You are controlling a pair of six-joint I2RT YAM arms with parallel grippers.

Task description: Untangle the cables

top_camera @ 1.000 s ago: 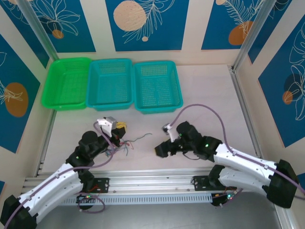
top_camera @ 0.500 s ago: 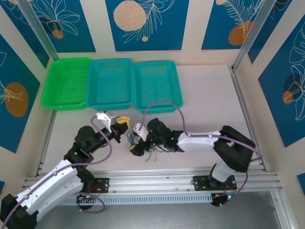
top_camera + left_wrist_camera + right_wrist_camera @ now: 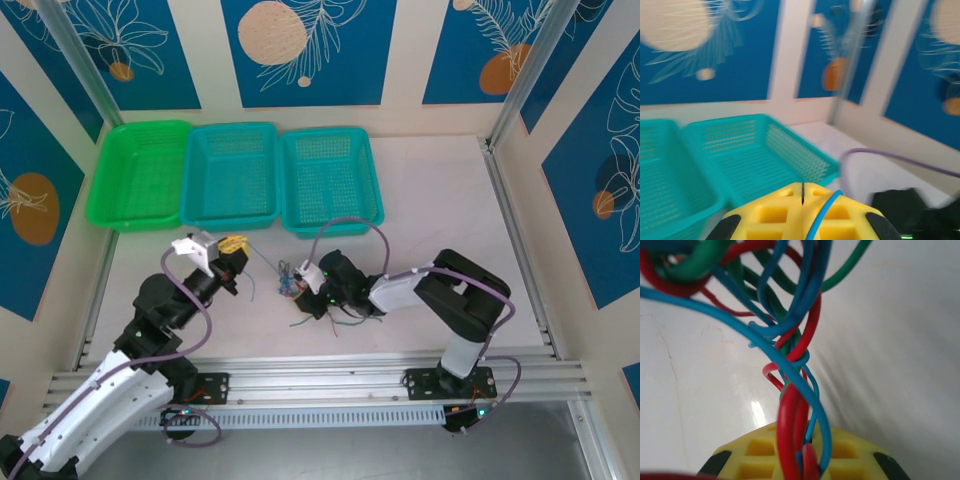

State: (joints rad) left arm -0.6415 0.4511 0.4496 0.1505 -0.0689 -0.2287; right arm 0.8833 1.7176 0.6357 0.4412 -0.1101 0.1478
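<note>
1. Nearest in the overhead view, two arms rise from a metal rail (image 3: 320, 385) at the near edge of a white table (image 3: 440, 210) and reach inward.
2. Left of centre, the left gripper (image 3: 233, 248) is raised above the table. Its yellow pads are pressed together on a single blue cable (image 3: 262, 262), and the left wrist view shows that strand running up between the closed pads.
3. From there the blue cable runs as a thin line rightward to a knot of cables (image 3: 288, 280) near the middle of the table.
4. At that knot, the right gripper (image 3: 299, 301) sits low over the table. In its wrist view, red and blue strands are pinched between its yellow pads. Just beyond the pads, red, blue and green strands twist around one another above the white surface.
5. Beside the right gripper, a few loose cable ends lie on the table.
6. Farther back, three baskets stand side by side, edges touching: a green basket (image 3: 140, 175) on the left, a middle teal basket (image 3: 232, 175), and a right teal basket (image 3: 330, 180).
7. Behind them, cream walls carry blue panels (image 3: 300, 50) with leaf drawings.
</note>
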